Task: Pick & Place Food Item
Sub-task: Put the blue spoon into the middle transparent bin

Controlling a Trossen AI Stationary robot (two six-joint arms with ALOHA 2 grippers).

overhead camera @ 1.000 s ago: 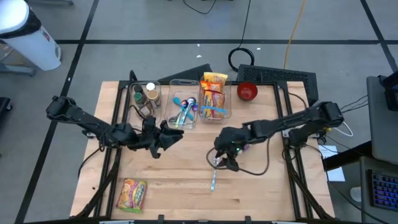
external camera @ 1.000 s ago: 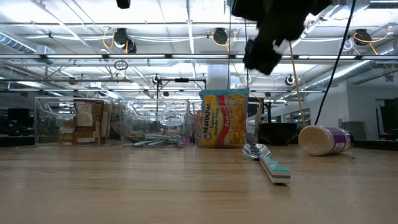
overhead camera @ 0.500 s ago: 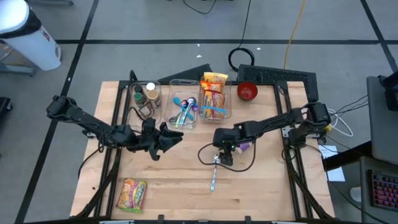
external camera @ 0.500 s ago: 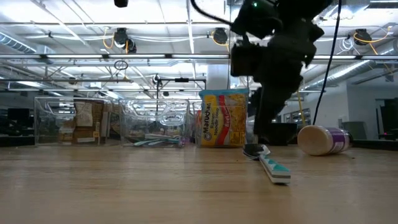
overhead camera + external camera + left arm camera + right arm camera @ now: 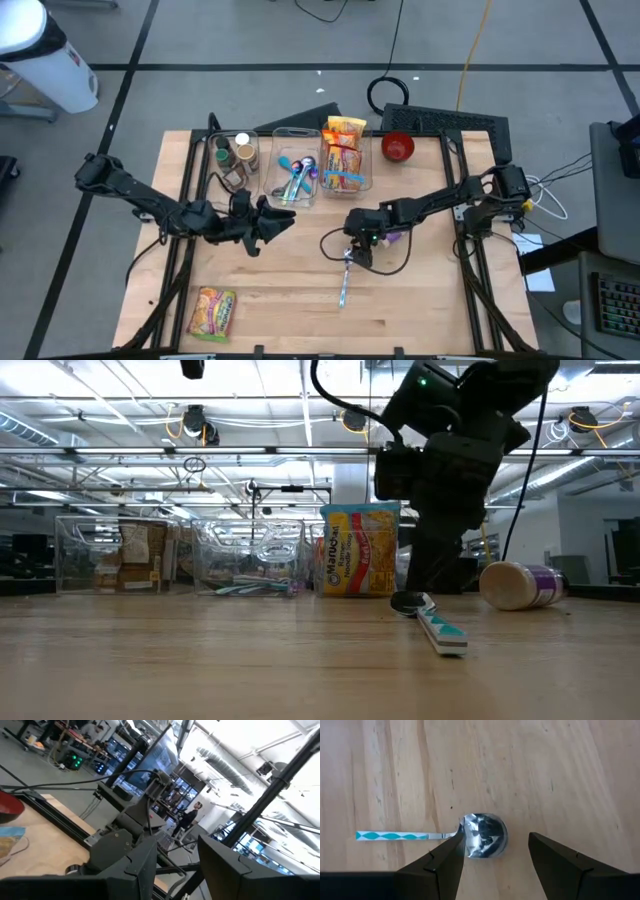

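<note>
Lowered onto spoon [image 5: 481, 835]: right gripper [image 5: 492, 857] open, straddling the bowl. Light, stiff, slippery; better gripped at handle neck.

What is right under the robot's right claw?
A spoon lies on the wooden table, its shiny bowl between the open right gripper fingers. Nothing shows beneath the spoon but wood.

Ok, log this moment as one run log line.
right gripper: open, straddling spoon bowl on table | left gripper: waiting near bins, nothing held | food item not grasped
</note>
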